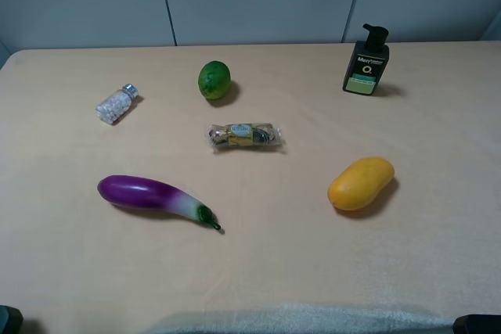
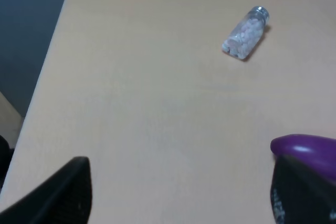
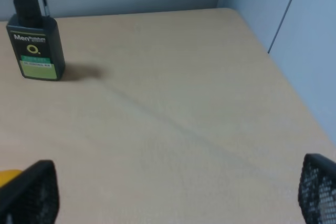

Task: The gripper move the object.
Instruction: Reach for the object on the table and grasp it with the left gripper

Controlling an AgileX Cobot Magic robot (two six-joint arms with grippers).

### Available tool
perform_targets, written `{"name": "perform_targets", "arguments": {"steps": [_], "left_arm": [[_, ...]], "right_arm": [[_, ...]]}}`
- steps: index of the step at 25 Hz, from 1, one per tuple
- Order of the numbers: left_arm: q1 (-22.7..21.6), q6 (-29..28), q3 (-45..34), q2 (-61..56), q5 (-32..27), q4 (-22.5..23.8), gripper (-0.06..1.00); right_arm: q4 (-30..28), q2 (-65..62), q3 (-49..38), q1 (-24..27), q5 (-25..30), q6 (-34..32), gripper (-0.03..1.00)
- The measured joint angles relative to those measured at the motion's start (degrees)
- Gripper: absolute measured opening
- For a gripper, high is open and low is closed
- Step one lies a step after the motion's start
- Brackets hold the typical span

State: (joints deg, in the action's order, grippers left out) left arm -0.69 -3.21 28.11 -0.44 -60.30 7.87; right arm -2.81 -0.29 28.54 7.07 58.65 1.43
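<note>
The object, a small clear bottle point(image 1: 117, 104) of white pellets with a silver cap, lies on its side at the table's far left. It also shows in the left wrist view point(image 2: 245, 34). My left gripper point(image 2: 181, 184) is open and empty, well short of the bottle, with the eggplant's purple end point(image 2: 304, 149) by one finger. My right gripper point(image 3: 173, 195) is open and empty over bare table on the right side. In the exterior high view only dark bits of the arms show at the bottom corners.
A lime point(image 1: 214, 80) lies behind a foil candy pack point(image 1: 244, 136) at mid table. A purple eggplant point(image 1: 153, 197) lies front left and a yellow mango point(image 1: 360, 184) front right. A black pump bottle point(image 1: 365, 62) stands back right, also in the right wrist view point(image 3: 34, 40).
</note>
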Motion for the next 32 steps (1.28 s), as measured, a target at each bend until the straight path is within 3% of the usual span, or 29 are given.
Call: {"name": "perform_targets", "arguments": {"steps": [14, 23, 32], "left_arm": [[0.0, 0.0, 0.63, 2.6, -0.05, 0.29, 0.77], [0.0, 0.04, 14.31, 34.32, 0.13, 11.29, 0.77], [-0.06, 4.42, 31.02, 66.57, 0.7, 11.63, 0.77]], "right_arm": [[0.0, 0.0, 0.0, 0.0, 0.0, 0.0, 0.69], [0.0, 0.0, 0.0, 0.0, 0.0, 0.0, 0.69], [0.0, 0.0, 0.0, 0.0, 0.0, 0.0, 0.69]]}}
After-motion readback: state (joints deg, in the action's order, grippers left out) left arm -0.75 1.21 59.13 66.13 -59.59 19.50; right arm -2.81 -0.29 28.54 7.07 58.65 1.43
